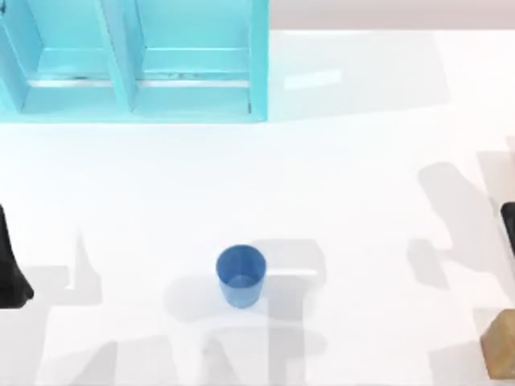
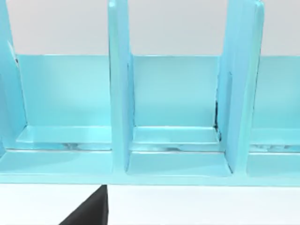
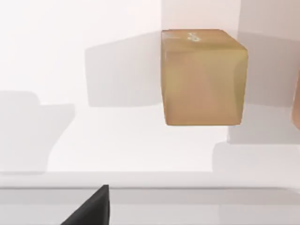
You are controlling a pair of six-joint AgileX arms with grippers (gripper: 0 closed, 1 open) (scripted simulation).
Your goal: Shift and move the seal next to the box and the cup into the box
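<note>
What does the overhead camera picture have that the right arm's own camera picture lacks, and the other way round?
Top view alone: the blue cup upright mid-table, the turquoise box at the far left, the left arm at the left edge. Right wrist view alone: the seal's front face close up, with faint white marks on top. Both share the seal and the white table.

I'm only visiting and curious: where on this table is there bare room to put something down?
Most of the white table is bare: the wide stretch between the blue cup and the turquoise box, and the right half up to the tan block at the right edge. The back left corner is crowded by the box.
</note>
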